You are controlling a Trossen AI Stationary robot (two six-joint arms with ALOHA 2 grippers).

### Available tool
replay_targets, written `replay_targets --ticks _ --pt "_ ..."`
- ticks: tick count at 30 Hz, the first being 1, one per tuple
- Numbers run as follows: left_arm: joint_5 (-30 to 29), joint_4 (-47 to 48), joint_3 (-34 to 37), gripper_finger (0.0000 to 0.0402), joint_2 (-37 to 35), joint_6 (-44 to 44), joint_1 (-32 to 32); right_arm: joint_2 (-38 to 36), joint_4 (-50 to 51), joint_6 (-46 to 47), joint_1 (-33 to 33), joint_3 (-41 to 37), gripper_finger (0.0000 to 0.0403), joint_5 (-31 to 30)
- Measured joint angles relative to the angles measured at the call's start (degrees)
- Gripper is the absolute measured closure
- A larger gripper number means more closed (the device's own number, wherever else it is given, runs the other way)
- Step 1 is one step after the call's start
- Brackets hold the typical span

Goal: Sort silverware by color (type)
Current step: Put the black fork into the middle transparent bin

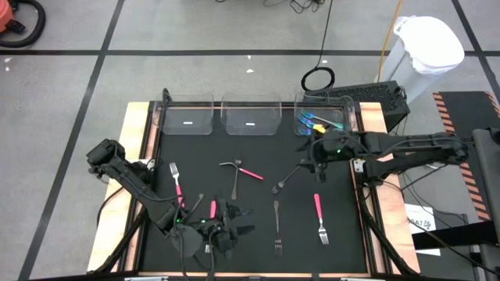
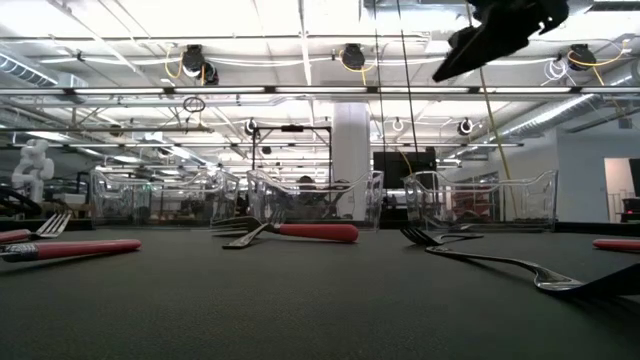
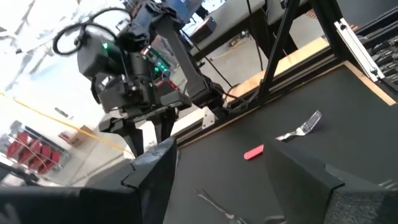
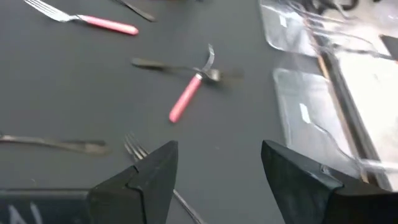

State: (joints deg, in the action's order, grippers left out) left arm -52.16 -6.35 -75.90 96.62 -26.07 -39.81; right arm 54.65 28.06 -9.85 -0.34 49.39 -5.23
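Black matting covered the surface point(image 1: 258, 234), with three clear bins point(image 1: 250, 117) lined along its far edge; my left end effector point(image 1: 223, 230) hung low over the near edge, fingers spread and holding nothing, beside a pink-handled piece point(image 1: 212, 208); a pink-handled fork point(image 1: 176, 183) lay at the far left; a dark piece point(image 1: 233, 178) crossed a pink-handled one point(image 1: 250, 173) near the middle; a metal fork point(image 1: 276, 228) lay toward the front; a second pink-handled fork point(image 1: 319, 218) lay right of it; teal-handled pieces point(image 1: 316, 122) sat in the rightmost bin; my right end effector point(image 1: 311, 162) hovered near that bin, fingers apart, empty, above a metal fork point(image 1: 286, 180).
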Motion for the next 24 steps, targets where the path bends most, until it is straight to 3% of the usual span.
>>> replay_targets --ticks 14,24 --pt "-0.39 8.32 0.0 0.016 0.0 12.05 -0.11 17.88 -17.85 -1.77 13.19 0.0 0.0177 -6.87" --pt "-0.55 17.44 0.0 0.016 0.0 20.7 -0.16 25.78 -20.51 0.74 16.26 0.02 0.0177 -6.96"
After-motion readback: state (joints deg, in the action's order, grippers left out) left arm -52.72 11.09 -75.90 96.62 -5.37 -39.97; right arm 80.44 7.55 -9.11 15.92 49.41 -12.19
